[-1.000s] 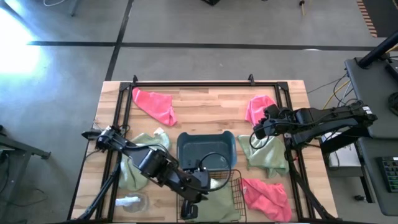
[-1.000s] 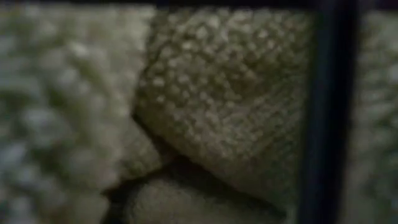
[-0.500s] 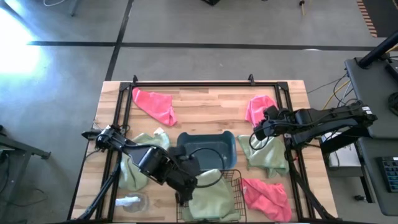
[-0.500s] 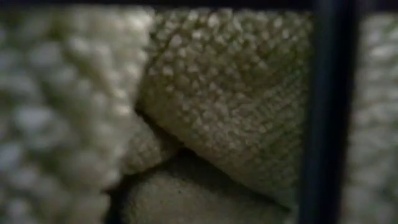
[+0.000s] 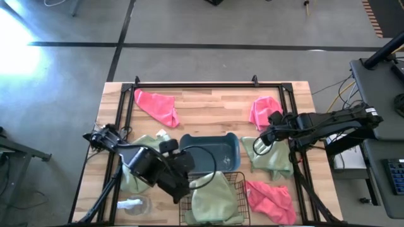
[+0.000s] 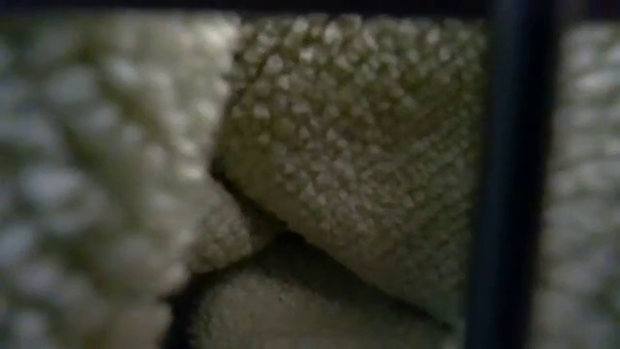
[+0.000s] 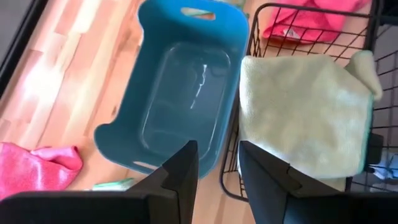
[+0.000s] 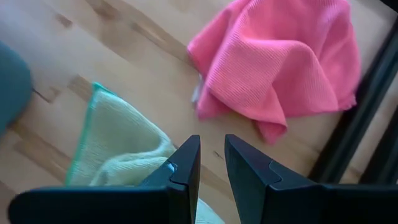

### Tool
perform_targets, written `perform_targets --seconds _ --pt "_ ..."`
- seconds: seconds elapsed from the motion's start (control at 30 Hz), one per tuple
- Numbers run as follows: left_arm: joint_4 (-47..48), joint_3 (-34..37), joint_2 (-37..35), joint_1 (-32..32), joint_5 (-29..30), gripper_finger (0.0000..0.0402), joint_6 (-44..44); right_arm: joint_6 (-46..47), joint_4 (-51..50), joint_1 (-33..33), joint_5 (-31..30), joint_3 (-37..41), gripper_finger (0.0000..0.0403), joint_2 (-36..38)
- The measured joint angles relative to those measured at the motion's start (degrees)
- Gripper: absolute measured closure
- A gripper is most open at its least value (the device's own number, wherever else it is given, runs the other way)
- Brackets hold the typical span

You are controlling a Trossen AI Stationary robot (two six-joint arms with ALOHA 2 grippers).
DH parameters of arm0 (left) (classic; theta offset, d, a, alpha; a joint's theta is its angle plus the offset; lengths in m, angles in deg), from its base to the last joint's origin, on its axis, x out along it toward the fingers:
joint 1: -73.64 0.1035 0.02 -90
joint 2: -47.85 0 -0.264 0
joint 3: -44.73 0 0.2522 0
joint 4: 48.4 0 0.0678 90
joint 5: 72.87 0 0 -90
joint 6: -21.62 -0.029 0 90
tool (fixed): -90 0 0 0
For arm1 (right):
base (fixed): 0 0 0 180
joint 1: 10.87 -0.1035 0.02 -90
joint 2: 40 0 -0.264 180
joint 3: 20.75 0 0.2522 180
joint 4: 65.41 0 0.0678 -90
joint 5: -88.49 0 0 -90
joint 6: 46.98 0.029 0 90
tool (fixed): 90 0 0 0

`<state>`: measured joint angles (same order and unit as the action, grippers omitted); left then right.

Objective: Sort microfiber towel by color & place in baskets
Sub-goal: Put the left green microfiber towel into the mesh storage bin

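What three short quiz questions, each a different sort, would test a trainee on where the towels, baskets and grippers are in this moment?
1. True or false: the blue bin holds a pink towel.
2. Multiple choice: the green towel lies in A) the blue bin, B) the wire basket, C) on the floor.
3. Short answer: which towels lie beyond the right gripper in its wrist view?

Key:
1. False; the bin is empty.
2. B.
3. A pink towel and a green towel, both on the table. The left gripper holds nothing, its fingers apart above the two baskets.
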<state>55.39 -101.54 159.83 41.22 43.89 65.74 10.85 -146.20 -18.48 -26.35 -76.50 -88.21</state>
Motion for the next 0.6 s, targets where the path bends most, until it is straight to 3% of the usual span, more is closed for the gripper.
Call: perform_targets --seconds 0.3,0.6 --pt "0.0 9.5 -7.5 -1.3 0.3 0.0299 -4.3 -1.4 -0.2 0.0 2.6 3.0 0.0335 0.0" --pt "0.0 29.1 -19.4 -0.6 1.2 0.0299 2.6 -0.8 0.0 0.0 2.8 3.5 0.0335 0.0"
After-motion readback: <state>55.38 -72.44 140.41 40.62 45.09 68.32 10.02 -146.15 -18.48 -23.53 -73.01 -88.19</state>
